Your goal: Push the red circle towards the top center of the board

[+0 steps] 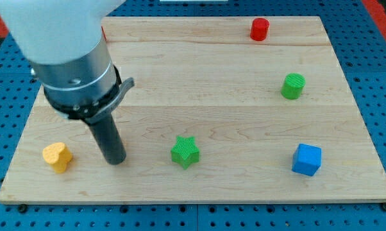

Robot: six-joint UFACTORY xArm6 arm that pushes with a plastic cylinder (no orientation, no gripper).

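Note:
The red circle (260, 29) is a short red cylinder near the view's top edge of the wooden board (199, 83), right of centre. My tip (115, 159) rests on the board at the lower left, far from the red circle. It stands between the yellow heart-shaped block (57, 156) on its left and the green star (185, 152) on its right, touching neither.
A green cylinder (293, 86) sits at the right, below the red circle. A blue cube (306, 159) sits at the lower right. The arm's large white and grey body (65, 45) covers the board's upper left corner.

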